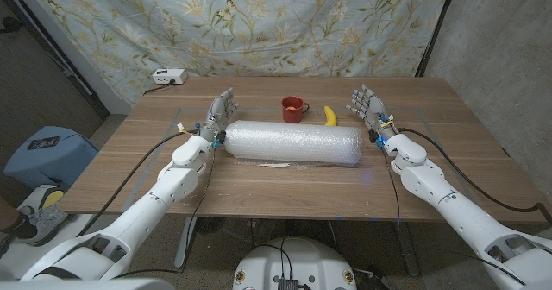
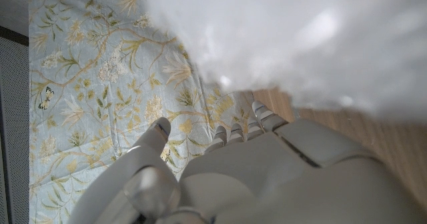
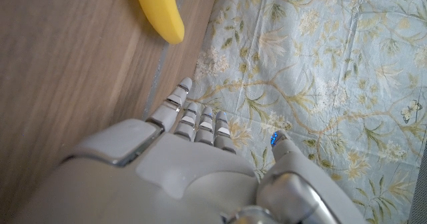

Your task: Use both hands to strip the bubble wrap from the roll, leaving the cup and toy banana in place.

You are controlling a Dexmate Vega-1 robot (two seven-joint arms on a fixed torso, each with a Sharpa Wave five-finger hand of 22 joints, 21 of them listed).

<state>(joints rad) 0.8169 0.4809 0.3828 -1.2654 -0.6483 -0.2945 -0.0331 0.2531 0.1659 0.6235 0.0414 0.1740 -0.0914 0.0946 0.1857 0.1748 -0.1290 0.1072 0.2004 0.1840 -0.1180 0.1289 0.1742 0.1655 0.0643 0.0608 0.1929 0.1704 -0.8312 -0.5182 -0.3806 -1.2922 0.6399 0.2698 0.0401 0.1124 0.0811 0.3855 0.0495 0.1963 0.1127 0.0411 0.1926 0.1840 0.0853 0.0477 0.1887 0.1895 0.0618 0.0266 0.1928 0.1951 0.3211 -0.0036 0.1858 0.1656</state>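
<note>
A long roll of bubble wrap [image 1: 293, 142] lies across the middle of the wooden table [image 1: 448, 160]. My left hand [image 1: 219, 117] stands open right at the roll's left end, fingers up and apart. The roll [image 2: 313, 37] looms as a white blur beside that hand [image 2: 267, 177] in the left wrist view. My right hand [image 1: 369, 109] stands open just off the roll's right end, holding nothing. Behind the roll sit a red cup [image 1: 294, 109] and a yellow toy banana [image 1: 329, 115]. The banana [image 3: 161, 12] shows ahead of the right hand [image 3: 187, 164] in the right wrist view.
A white box with a cable [image 1: 169, 77] sits at the table's far left corner. A floral cloth [image 1: 259, 22] hangs behind the table. A small white strip [image 1: 278, 164] lies on the table in front of the roll.
</note>
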